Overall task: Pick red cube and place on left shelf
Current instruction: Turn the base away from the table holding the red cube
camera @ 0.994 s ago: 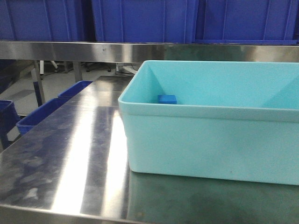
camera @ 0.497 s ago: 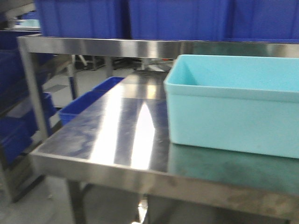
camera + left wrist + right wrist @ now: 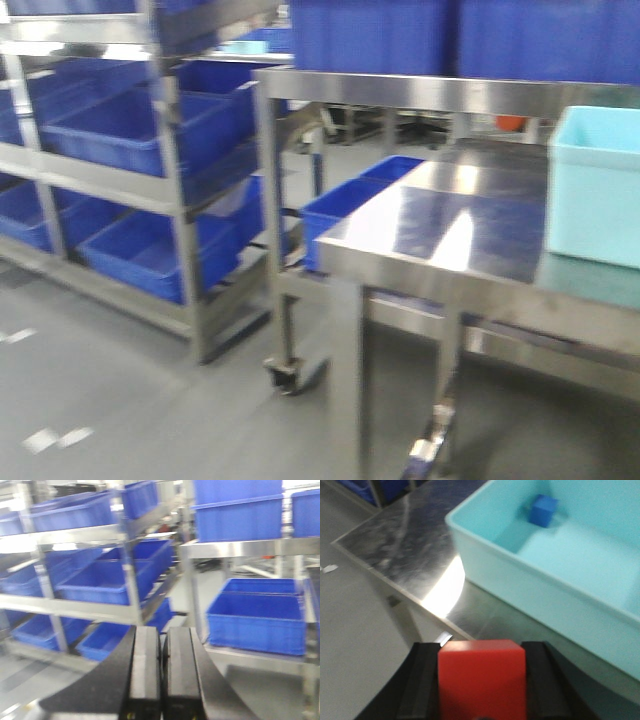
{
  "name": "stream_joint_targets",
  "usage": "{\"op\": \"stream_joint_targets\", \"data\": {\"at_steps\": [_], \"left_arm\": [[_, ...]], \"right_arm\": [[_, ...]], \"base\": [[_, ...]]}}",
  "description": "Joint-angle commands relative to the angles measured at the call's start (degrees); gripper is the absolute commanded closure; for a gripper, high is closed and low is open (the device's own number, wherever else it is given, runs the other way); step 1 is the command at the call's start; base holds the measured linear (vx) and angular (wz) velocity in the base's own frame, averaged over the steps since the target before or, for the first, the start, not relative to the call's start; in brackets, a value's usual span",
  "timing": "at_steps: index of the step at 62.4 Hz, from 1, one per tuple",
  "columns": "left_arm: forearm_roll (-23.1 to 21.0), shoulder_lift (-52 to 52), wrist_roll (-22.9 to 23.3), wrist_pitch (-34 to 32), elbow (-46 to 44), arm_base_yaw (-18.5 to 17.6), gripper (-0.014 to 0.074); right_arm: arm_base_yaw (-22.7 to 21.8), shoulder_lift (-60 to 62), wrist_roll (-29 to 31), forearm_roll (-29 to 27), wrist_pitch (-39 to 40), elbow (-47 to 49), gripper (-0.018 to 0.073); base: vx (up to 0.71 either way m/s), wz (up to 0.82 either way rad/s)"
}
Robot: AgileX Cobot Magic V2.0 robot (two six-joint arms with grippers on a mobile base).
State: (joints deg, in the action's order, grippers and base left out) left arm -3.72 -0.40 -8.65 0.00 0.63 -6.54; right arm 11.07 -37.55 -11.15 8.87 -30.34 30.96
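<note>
Red cube [image 3: 481, 675] sits clamped between the black fingers of the right gripper [image 3: 481, 692], near the edge of a stainless-steel table [image 3: 405, 540]. On that table stands a pale turquoise tub [image 3: 520, 575], with a blue cube [image 3: 543, 510] lying in its far corner. The left gripper [image 3: 161, 665], jaws pressed together on nothing, faces the left shelf [image 3: 75, 609], a steel rack loaded with deep-blue crates [image 3: 95, 582], across the floor from the table.
</note>
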Motion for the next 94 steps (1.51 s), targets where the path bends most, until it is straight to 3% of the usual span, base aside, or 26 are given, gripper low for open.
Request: {"op": "stream_joint_targets", "data": {"at_steps": [1,94], "left_arm": [[-0.11,0.46,-0.11,-4.8,1.26,-0.35,0.0491],[-0.11,0.46,-0.11,-4.8,1.26,-0.35,0.0491]], "right_arm": [[-0.33,-0.2,0.16,0.46,4.21,2.27,0.0502],[-0.33,-0.2,0.16,0.46,4.17,2.27,0.0502]], "base": [[-0.26,0.65],[-0.25,0.51]]}}
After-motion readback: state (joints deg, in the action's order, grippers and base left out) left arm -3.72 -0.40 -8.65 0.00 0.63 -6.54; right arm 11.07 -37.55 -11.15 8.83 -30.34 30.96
